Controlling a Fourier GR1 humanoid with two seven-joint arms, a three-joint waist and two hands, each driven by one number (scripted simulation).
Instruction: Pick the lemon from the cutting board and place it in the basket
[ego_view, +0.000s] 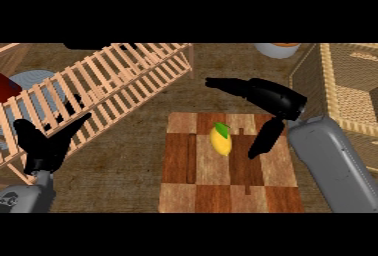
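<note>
Lemon (221, 140) clear of cutting board (221, 196) edges

Yellow lemon (221, 140) on cutting board (214, 196)

Right robot hand (279, 99) open, fingers spread

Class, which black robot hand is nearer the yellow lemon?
The right hand, open beside the yellow lemon on the checkered wooden cutting board; the left hand is far left.
</note>
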